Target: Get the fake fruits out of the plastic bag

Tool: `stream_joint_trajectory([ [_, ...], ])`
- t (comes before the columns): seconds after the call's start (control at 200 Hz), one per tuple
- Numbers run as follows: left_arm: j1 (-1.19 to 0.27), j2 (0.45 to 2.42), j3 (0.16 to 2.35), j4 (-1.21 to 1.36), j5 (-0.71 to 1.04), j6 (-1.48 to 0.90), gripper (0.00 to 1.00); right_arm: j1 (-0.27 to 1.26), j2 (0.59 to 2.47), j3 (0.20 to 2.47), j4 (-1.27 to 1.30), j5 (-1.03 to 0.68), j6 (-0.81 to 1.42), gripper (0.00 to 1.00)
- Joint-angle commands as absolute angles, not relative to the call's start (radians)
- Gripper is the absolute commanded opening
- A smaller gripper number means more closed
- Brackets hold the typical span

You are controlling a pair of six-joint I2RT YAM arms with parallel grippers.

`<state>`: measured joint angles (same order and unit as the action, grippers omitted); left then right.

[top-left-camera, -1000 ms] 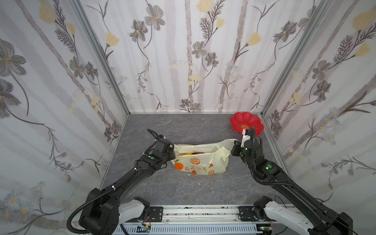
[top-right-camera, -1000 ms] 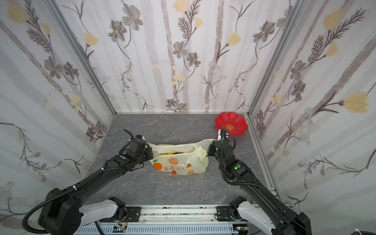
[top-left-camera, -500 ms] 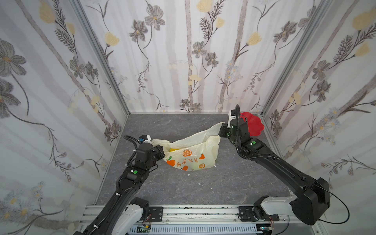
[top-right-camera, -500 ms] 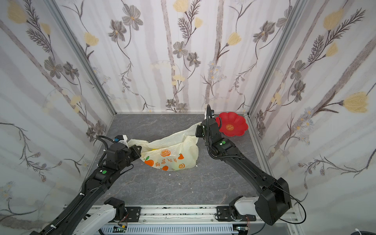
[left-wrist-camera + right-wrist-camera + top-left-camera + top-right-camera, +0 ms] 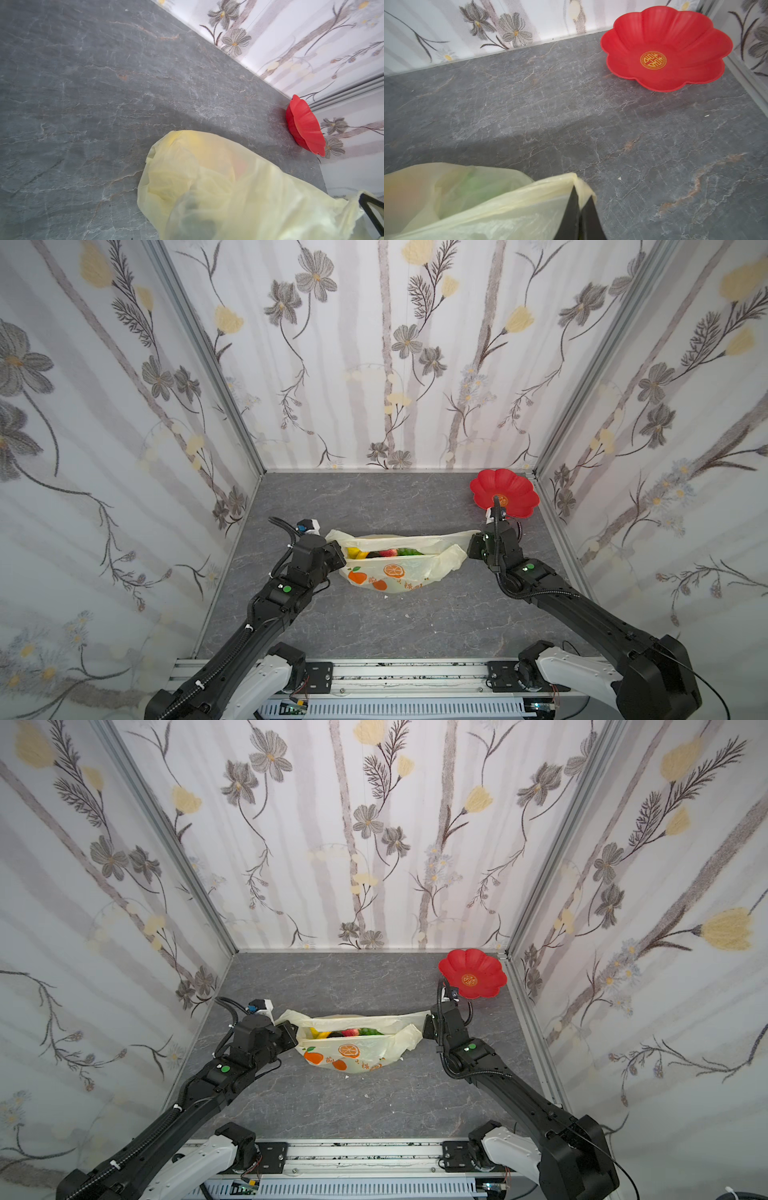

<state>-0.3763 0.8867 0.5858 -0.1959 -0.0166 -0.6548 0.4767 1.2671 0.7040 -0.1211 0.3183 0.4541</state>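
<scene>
i am pinching the bag at both ends, left jaws and right jaws each closed on its rim, holding the mouth wide so the fruits inside are showing. it is sagging between them, mid table. film is veiling my left jaws; i am making out only yellow, red, green patches.

plastic bag lowered (mouth stretched wide), fake fruits showing
</scene>
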Motion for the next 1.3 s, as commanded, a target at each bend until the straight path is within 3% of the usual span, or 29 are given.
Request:
stream_joint_trajectory([
  [0.0, -0.377, 0.895, 0.586, -0.209, -0.049, -0.649, 0.0, 0.472, 1.27, 0.744, -0.124, 0.4, 0.428, 0.0],
  [0.13, -0.486, 0.92, 0.612, -0.21, -0.105, -0.641, 0.0, 0.605, 1.311, 0.885, -0.148, 0.524, 0.363, 0.01],
  [0.17, -0.52, 0.926, 0.618, -0.21, -0.127, -0.645, 0.0, 0.617, 1.333, 0.933, -0.191, 0.545, 0.365, 0.1],
  [0.325, -0.587, 0.925, 0.619, -0.21, -0.164, -0.675, 0.0, 0.659, 1.331, 1.061, -0.371, 0.636, 0.409, 0.65],
  [0.56, -0.598, 0.899, 0.616, -0.209, -0.19, -0.695, 0.0, 0.849, 1.24, 1.108, -0.579, 0.743, 0.607, 0.97],
  [0.804, -0.602, 0.89, 0.617, -0.207, -0.195, -0.697, 0.0, 1.056, 1.275, 1.067, -0.496, 0.723, 0.811, 1.0],
  [1.024, -0.604, 0.866, 0.601, -0.207, -0.196, -0.707, 0.0, 1.066, 1.383, 1.053, -0.435, 0.728, 0.84, 0.99],
  [1.124, -0.603, 0.863, 0.589, -0.207, -0.202, -0.716, 0.0, 1.065, 1.392, 1.049, -0.451, 0.72, 0.84, 0.92],
  [1.294, -0.597, 0.885, 0.57, -0.207, -0.229, -0.743, 0.0, 1.069, 1.322, 0.936, -0.379, 0.627, 0.784, 0.65],
])
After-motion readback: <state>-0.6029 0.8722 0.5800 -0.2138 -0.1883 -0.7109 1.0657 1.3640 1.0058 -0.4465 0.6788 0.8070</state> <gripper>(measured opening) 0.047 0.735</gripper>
